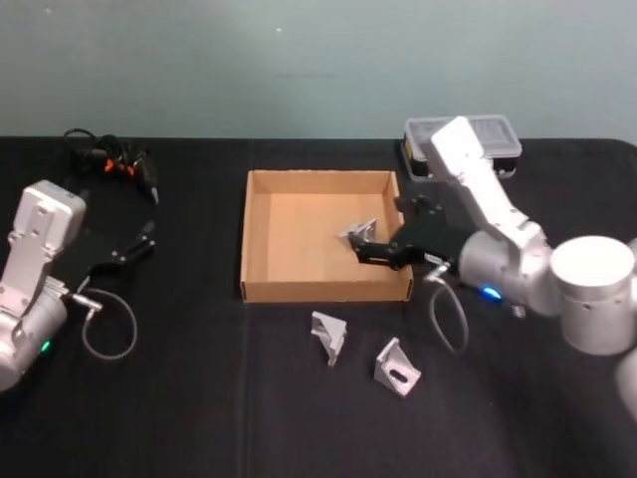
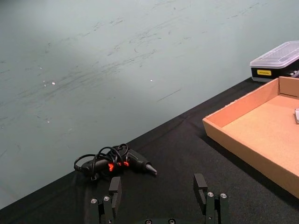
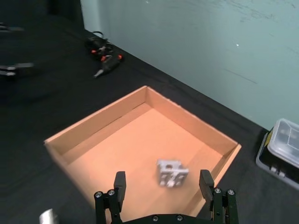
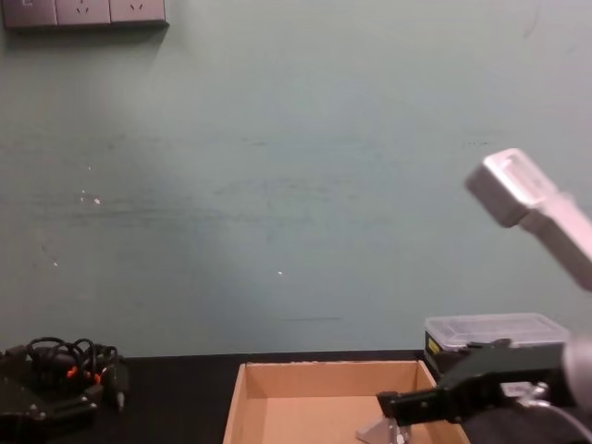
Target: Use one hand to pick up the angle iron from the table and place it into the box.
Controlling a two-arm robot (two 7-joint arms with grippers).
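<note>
Left gripper (image 1: 142, 239): parked at the table's (image 1: 199, 408) left edge, fingers spread, empty.
Cables (image 1: 109, 159): black tangle with orange bits, behind the left gripper, near the wall.
Box (image 1: 251, 234): mid-table, open top.
Angle iron (image 1: 360, 233): inside the box, toward its right wall, just off the right gripper's tips; blurred in the right wrist view.
Spare irons (image 1: 329, 335): two on the table, just in front of the box.
Right gripper (image 1: 360, 253): over the box's right half, fingers apart, gripping nothing.
Case (image 1: 498, 134): clear-lidded, behind the right arm.
</note>
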